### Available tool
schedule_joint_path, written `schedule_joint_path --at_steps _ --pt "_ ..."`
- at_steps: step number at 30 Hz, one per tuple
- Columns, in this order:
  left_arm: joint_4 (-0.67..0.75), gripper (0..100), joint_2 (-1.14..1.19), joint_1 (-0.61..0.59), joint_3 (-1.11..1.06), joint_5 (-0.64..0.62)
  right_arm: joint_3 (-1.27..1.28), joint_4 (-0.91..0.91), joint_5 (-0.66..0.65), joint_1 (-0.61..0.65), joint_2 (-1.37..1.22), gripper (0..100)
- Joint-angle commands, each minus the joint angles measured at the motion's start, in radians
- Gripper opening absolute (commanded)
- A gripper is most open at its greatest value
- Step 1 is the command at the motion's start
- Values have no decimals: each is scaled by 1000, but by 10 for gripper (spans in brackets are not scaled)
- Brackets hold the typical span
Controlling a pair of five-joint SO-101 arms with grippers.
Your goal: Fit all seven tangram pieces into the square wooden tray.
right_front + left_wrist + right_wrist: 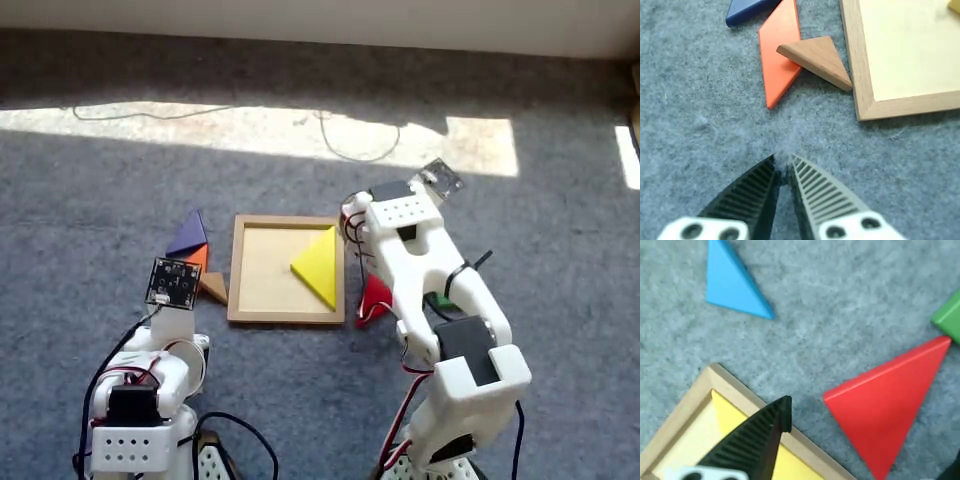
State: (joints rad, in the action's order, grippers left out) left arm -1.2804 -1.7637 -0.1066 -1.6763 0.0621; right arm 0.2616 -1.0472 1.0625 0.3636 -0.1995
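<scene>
The square wooden tray [238,270] lies mid-carpet with a yellow triangle [320,265] inside, against its right wall. Left of the tray lie a dark blue triangle [188,235], an orange parallelogram [197,257] and a brown triangle [213,287]. My left gripper [782,167] is shut and empty over bare carpet, a short way from the orange parallelogram [780,55] and the brown triangle [817,60]. Right of the tray lie a red triangle [375,297], a green piece [440,300] and a light blue triangle [732,282]. My right gripper [870,440] stands open over the red triangle [885,400], with one black finger [765,435] above the tray rim [735,387].
The right arm [420,260] reaches over the carpet beside the tray's right side. The left arm [150,390] stands at the lower left. A thin cable [350,150] lies on the sunlit carpet behind the tray. Open carpet spreads in front of the tray.
</scene>
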Motion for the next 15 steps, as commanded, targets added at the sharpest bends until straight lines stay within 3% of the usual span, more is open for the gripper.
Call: schedule_joint_path --at_steps 1,15 --pt "-3 7 -7 4 -21 5 -1 31 20 -12 8 475" --pt "-3 7 -7 4 -21 5 81 33 21 -54 7 475"
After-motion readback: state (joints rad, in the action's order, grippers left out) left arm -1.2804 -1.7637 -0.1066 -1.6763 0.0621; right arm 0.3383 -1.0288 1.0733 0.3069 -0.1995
